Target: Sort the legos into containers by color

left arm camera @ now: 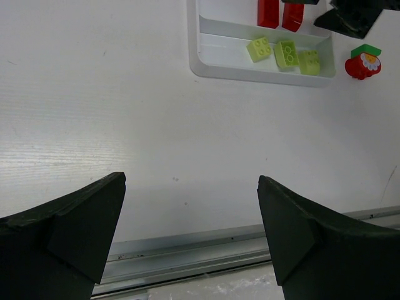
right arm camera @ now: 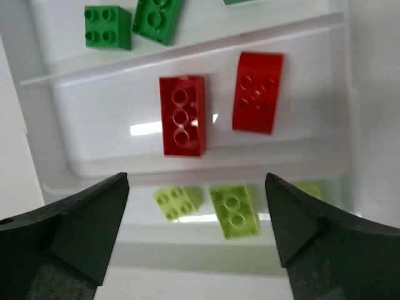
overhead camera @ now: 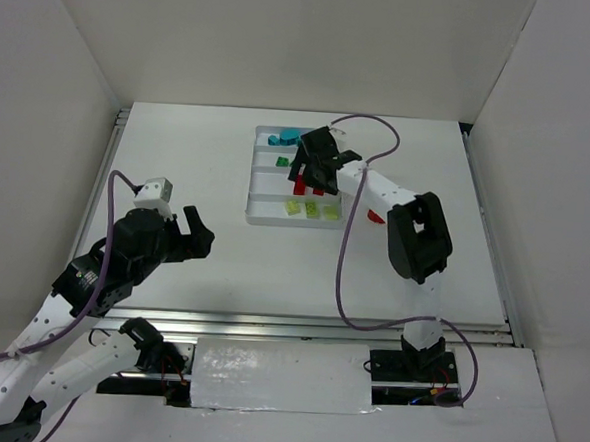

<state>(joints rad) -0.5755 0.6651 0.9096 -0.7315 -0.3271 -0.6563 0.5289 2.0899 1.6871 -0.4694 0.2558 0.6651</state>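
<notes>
Over the tray's red compartment, the right hand [right arm camera: 196, 181] is held with its jaws spread wide and nothing between them. Directly beneath it, two red legos [right arm camera: 182, 115] are seen lying flat, one with its hollow underside up, and apart from each other. Beyond them dark green bricks [right arm camera: 107, 27] are found in the next compartment, yellow-green ones [right arm camera: 234, 211] in the nearer one, and teal ones [overhead camera: 288, 136] at the far end of the white tray [overhead camera: 252, 183]. One red piece with a green top [left arm camera: 362, 62] is seen on the tabletop [left arm camera: 125, 112] just beside the tray. It is judged light, rigid and glossy, so slipping is to be expected, and its flatter sides should be taken. The left hand [left arm camera: 191, 180] is held wide and empty, well apart.
</notes>
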